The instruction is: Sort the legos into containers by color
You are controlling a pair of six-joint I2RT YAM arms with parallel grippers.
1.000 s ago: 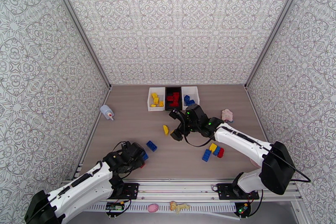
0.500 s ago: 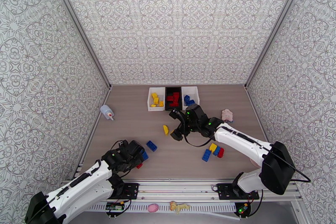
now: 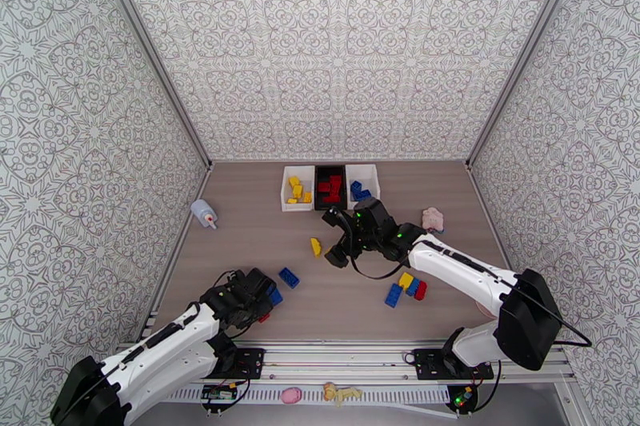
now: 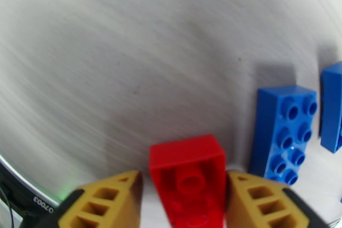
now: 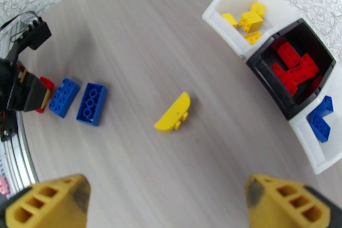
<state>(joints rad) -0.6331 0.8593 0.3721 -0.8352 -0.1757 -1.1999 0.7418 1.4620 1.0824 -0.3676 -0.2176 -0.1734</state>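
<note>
A red lego (image 4: 188, 169) lies stud-side down on the table, and my left gripper (image 4: 184, 178) is shut on it, one yellow finger at each side. Two blue legos (image 4: 284, 130) lie just to its right. From above, the left gripper (image 3: 260, 301) is near the table's front left. My right gripper (image 3: 334, 237) hangs open above the table, with a curved yellow lego (image 5: 173, 113) lying beyond its fingers. The containers stand in a row at the back: a white one (image 3: 286, 197) with yellow legos, a black one (image 3: 317, 188) with red, and a white one (image 3: 375, 180) with blue.
A small cluster of blue, yellow and red legos (image 3: 406, 287) lies under the right forearm. A pinkish lumpy toy (image 3: 433, 219) sits at the right, and a pale bottle (image 3: 205, 214) by the left wall. The metal rail (image 3: 344, 357) runs along the near edge.
The left gripper has shifted slightly along the front edge and its jaws have narrowed onto the red lego. The right arm has not moved.
</note>
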